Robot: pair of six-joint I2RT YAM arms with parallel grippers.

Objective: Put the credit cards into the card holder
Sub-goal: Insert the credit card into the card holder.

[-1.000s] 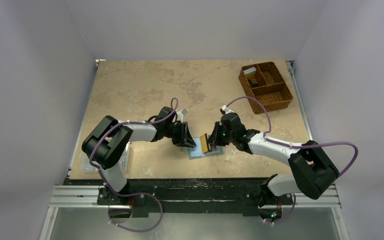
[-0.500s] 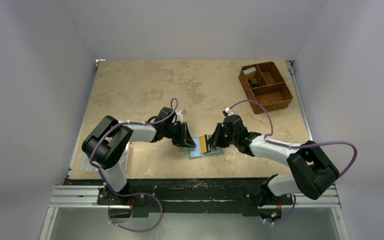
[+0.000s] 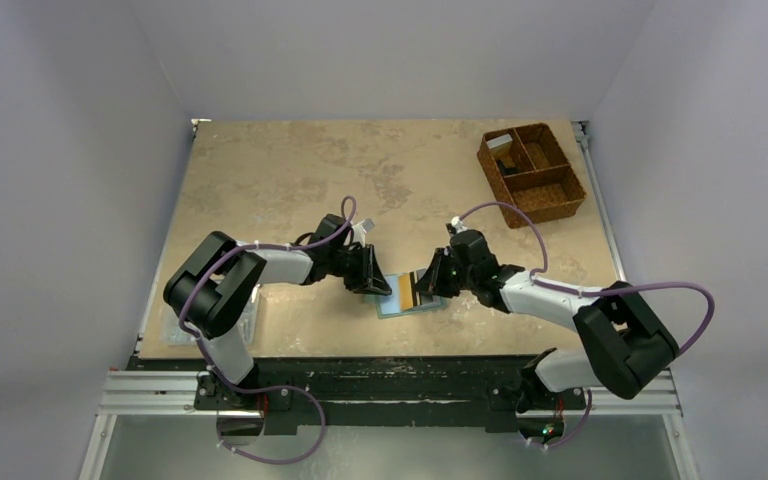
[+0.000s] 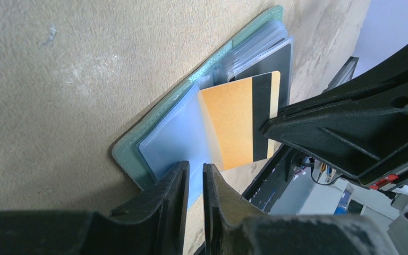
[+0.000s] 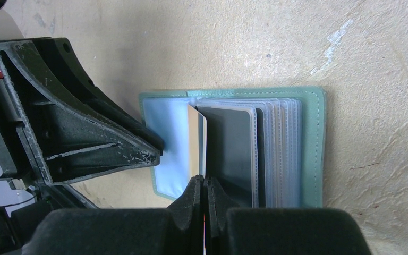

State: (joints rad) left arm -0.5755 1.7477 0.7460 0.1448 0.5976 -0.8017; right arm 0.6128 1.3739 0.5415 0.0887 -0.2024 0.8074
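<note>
The card holder (image 3: 400,307) lies open on the table, with a grey-green cover (image 5: 313,149) and clear sleeves. It also shows in the left wrist view (image 4: 133,151). My left gripper (image 3: 379,284) is at its left page, jaws nearly together on a clear sleeve (image 4: 195,167). My right gripper (image 3: 423,287) is shut on a tan-orange credit card (image 4: 234,122) with a black stripe. It holds the card on edge between the sleeves (image 5: 202,180). A dark card (image 5: 228,149) sits in a sleeve just to the right.
A brown woven divided basket (image 3: 532,172) stands at the far right corner. A clear plastic box (image 3: 174,330) lies by the left arm's base at the near left edge. The two grippers' fingers are very close together over the card holder.
My right wrist has shifted slightly, keeping the orange card at the open holder. The left arm and the holder have not moved.
</note>
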